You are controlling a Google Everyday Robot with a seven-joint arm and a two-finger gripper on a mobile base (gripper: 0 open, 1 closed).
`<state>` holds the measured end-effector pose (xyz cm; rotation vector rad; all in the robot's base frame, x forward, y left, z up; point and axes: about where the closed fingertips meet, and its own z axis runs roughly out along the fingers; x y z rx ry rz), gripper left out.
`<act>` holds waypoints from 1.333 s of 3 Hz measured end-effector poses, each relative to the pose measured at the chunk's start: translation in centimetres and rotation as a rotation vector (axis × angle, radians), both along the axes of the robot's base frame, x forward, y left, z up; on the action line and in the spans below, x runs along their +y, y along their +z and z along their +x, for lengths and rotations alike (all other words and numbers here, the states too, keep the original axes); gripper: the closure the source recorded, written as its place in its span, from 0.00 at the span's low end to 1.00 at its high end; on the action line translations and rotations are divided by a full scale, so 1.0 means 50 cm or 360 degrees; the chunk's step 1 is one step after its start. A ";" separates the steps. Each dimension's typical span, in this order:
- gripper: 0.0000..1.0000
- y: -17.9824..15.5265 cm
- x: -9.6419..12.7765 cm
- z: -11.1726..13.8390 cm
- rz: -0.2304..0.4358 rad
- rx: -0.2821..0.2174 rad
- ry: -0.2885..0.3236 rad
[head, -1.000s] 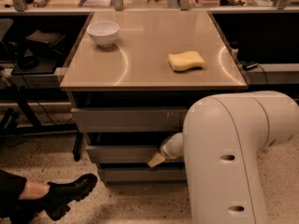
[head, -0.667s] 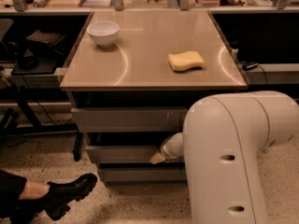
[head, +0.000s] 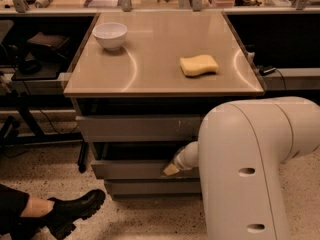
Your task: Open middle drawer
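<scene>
A tan tabletop (head: 150,79) sits on a grey cabinet in a cluttered workshop, with dark shelving and cables behind it and a speckled floor in front.

The gripper (head: 171,169) is low at the cabinet's near face. Its pale tip touches, or nearly touches, the upper edge of the middle drawer (head: 130,169), towards the right end of that front. The gripper is partly open and closing, but I cannot tell whether it is hooked over the edge, because only the tip shows beyond the bulky white arm (head: 250,174) that fills the near right.

The middle drawer is the second of three grey fronts, below the taller top drawer (head: 135,128) and above the narrow bottom drawer (head: 150,187). A dark band shows above its front, but no tray is visible inside. My reading is that contact has been made and the drawer is just cracked open, so nearly the whole pull towards the near side remains.

On the tabletop, a white bowl (head: 110,35) stands far left and a yellow sponge (head: 199,65) lies to the right, well apart. A black boot (head: 75,211) rests on the floor at near left.
</scene>
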<state>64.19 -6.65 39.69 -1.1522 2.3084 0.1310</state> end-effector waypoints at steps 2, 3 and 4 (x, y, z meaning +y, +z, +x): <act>1.00 0.012 0.000 0.000 0.0000 0.0000 0.0000; 1.00 0.012 0.000 0.000 0.0000 0.0000 0.0000; 1.00 0.009 -0.003 -0.009 0.0058 -0.0011 0.0029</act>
